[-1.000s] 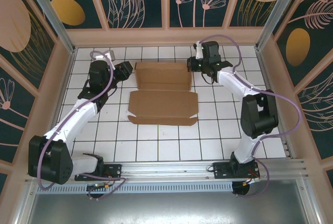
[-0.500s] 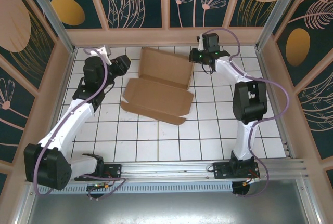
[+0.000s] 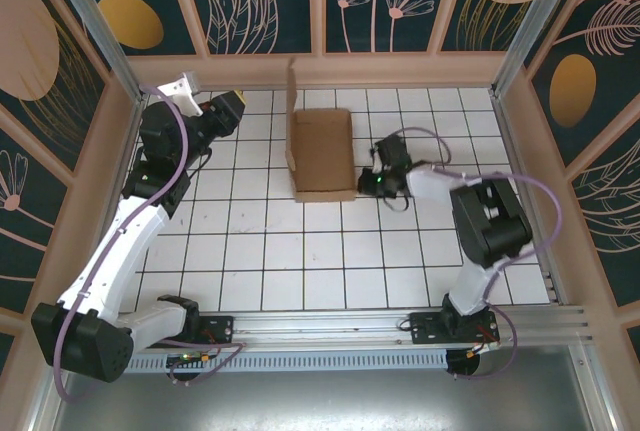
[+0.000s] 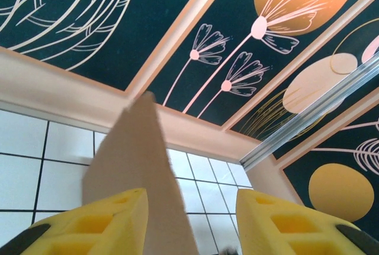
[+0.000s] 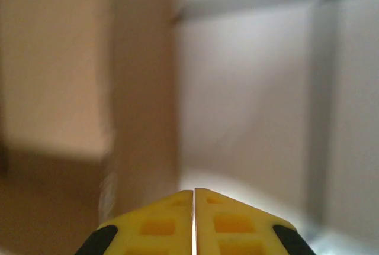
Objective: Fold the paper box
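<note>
left gripper (image 4: 190, 207) parted, empty — paper box (image 3: 322, 151) between it and closed right gripper (image 5: 193, 194)

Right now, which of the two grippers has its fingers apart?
The left gripper: its yellow fingers stand wide apart, with the paper box's raised flap ahead of them. The right gripper's fingers meet tip to tip beside the box.

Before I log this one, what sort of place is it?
Probably a purpose-built robot test cell: a white gridded floor, flower panels as enclosing walls, and an aluminium rail along the near edge.
</note>
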Action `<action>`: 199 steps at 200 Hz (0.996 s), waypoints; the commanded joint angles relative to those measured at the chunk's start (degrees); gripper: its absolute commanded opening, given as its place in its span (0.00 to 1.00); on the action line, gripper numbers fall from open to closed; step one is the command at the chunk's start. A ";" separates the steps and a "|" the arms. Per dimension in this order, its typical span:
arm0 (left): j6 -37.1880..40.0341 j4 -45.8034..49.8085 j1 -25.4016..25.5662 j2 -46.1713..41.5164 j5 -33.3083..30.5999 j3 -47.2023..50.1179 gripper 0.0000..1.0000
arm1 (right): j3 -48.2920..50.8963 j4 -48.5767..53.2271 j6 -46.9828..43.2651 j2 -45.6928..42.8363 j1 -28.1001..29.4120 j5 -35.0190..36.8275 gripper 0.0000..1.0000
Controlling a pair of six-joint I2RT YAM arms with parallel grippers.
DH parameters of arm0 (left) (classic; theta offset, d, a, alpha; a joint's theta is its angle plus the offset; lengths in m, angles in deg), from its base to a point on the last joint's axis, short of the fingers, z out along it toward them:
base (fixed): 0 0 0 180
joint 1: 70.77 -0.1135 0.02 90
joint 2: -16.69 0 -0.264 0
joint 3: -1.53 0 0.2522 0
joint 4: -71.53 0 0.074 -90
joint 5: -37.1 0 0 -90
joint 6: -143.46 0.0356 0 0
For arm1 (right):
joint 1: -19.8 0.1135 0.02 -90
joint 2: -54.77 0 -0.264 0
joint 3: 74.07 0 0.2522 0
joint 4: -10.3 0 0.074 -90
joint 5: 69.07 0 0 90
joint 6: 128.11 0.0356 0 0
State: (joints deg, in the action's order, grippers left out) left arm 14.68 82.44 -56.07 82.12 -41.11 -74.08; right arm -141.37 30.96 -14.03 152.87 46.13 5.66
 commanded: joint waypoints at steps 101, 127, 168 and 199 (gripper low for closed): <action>-9.62 3.99 -0.26 -2.99 -20.46 14.37 0.99 | -12.40 -24.55 -36.23 6.55 -0.50 20.97 0.98; -11.87 5.40 -0.31 -0.94 -15.97 17.15 0.99 | -19.75 -26.40 -42.52 13.27 -1.46 16.39 0.99; -12.83 3.47 -0.37 -1.79 -7.78 24.62 0.92 | -33.94 -20.37 -43.59 24.75 -2.75 9.69 0.99; -10.41 4.89 -0.35 -4.36 -6.99 26.26 0.88 | -43.25 -14.75 -42.91 32.21 -2.68 9.67 0.95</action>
State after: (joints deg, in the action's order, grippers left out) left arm 3.12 87.25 -56.24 80.77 -50.31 -48.05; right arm -178.62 11.55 -55.71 180.54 43.50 16.94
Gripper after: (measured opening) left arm 0.893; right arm 0.966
